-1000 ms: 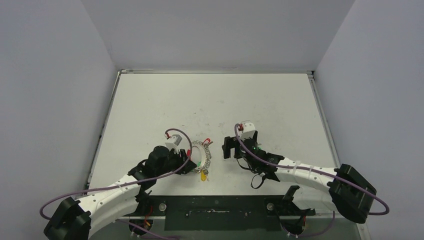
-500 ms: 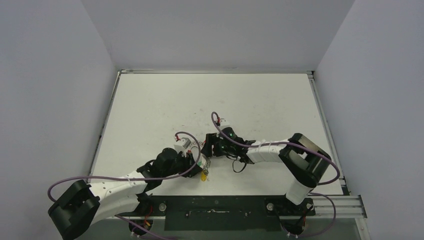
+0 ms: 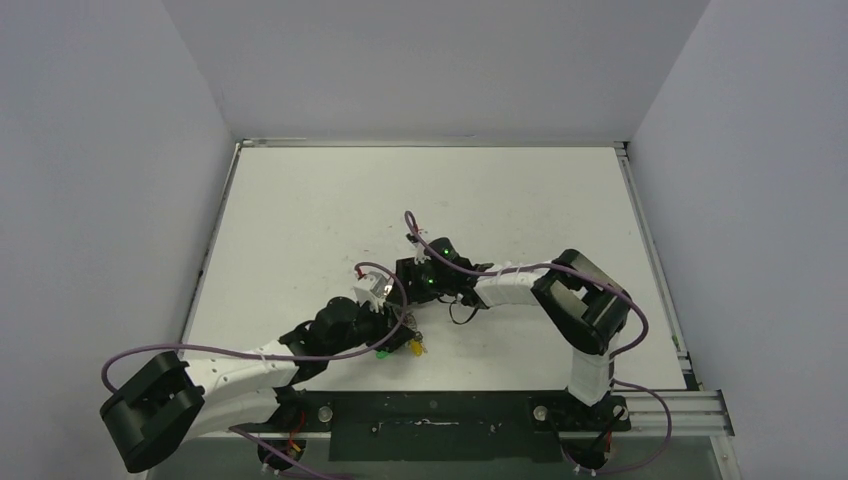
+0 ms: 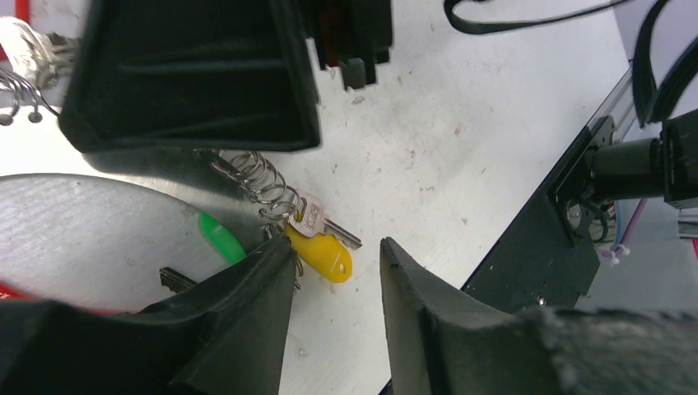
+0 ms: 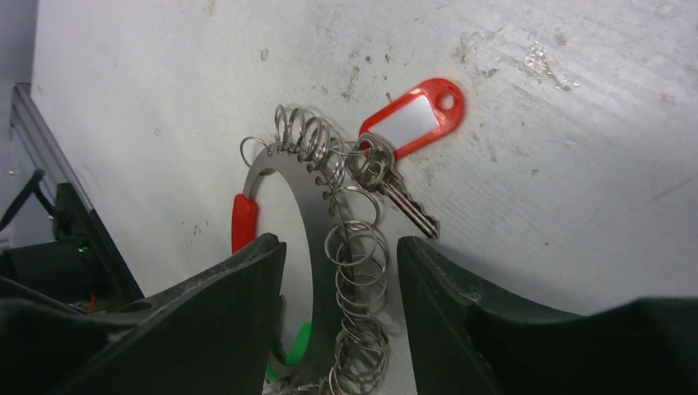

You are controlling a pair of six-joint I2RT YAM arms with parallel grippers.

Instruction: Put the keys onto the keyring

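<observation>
The keyring [image 5: 317, 216] lies flat on the table [image 3: 450, 190], red key [image 5: 414, 117] at its coil; right gripper [image 5: 339, 245] stands apart astride that coil; left gripper [image 4: 336, 267] stands apart by the yellow key [image 4: 323, 255]

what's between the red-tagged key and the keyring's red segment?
Right wrist view: from the red segment, bare table inside the ring, then flat metal band and wire loops.
</observation>
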